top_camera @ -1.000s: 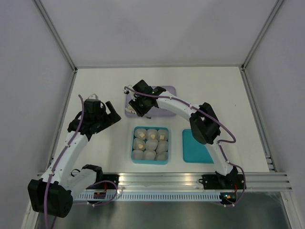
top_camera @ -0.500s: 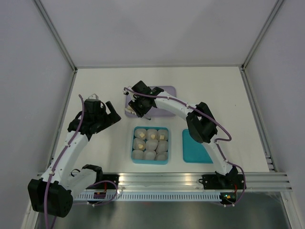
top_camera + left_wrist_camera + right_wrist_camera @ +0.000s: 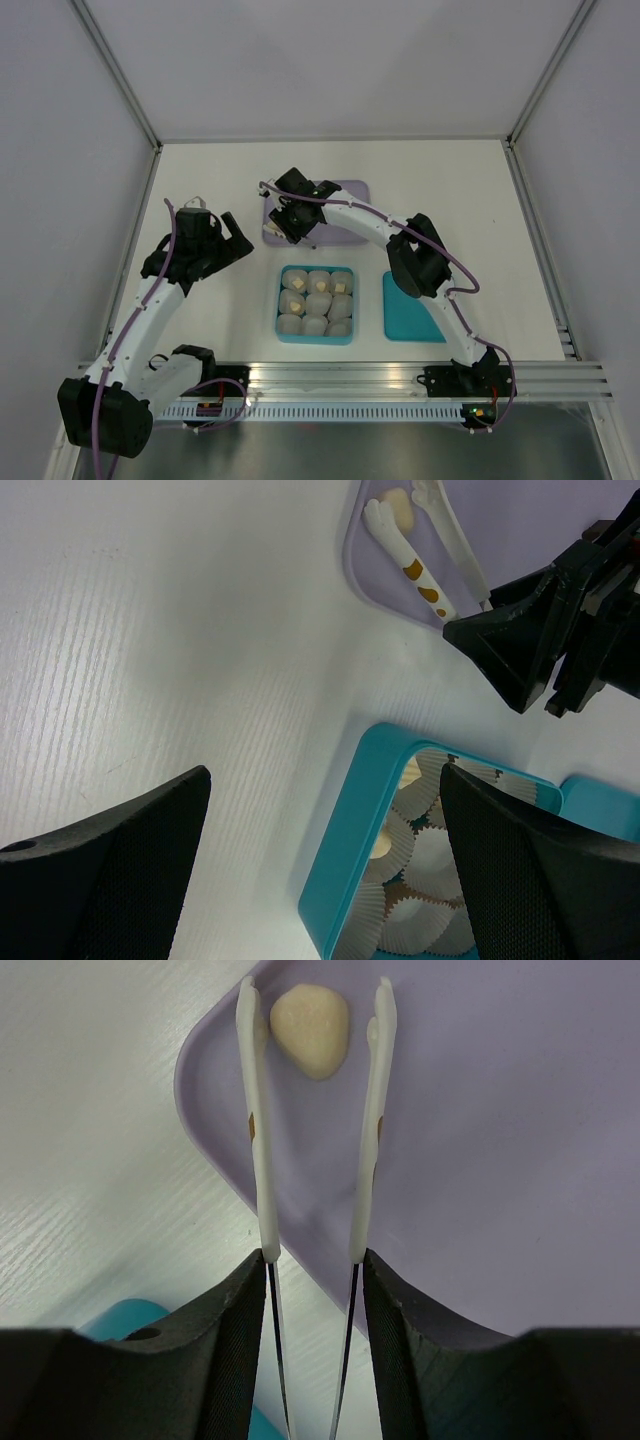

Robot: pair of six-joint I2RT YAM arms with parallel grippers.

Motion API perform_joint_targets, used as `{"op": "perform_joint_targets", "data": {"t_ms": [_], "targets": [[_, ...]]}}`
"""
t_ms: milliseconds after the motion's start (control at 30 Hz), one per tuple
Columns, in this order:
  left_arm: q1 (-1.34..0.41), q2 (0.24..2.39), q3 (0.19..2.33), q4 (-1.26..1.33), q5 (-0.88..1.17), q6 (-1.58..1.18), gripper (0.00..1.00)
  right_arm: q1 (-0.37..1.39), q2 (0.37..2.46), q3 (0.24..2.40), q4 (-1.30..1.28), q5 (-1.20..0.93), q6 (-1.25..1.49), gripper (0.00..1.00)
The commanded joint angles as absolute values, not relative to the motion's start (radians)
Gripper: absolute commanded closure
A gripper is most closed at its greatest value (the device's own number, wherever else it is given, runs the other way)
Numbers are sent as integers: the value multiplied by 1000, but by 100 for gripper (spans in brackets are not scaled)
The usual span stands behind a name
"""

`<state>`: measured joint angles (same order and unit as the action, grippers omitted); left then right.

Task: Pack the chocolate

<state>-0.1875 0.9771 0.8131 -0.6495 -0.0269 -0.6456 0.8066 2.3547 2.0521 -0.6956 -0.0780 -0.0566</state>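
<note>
White tabletop (image 3: 200, 180) carries the lavender tray (image 3: 520, 1130). One cream chocolate piece (image 3: 311, 1028) lies near its corner, between my right gripper's (image 3: 314, 1005) long white tongs, which stand apart, not pinching it. My left gripper (image 3: 320, 870) hangs fully open beside the teal box (image 3: 345, 860) of paper cups (image 3: 420, 840).

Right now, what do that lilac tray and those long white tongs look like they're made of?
The lavender tray looks like smooth matte plastic: even colour, soft rounded corner. The tweezer tips look like thin glossy white plastic, bearing brown smears, possibly chocolate. Neither material is certain.
</note>
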Motion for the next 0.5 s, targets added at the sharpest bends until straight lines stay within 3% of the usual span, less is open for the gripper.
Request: {"op": "perform_joint_targets", "data": {"t_ms": [0, 133, 267, 467], "targets": [[-190, 960, 836, -649, -38, -615, 0, 805, 2365, 2095, -709, -74, -54, 53], [-190, 962, 839, -649, -40, -615, 0, 804, 2350, 2083, -716, -75, -54, 58], [-190, 954, 838, -649, -43, -617, 0, 804, 2309, 2039, -683, -86, -57, 76], [-190, 951, 838, -649, -43, -618, 0, 804, 2205, 1978, -629, -83, -63, 82]]}}
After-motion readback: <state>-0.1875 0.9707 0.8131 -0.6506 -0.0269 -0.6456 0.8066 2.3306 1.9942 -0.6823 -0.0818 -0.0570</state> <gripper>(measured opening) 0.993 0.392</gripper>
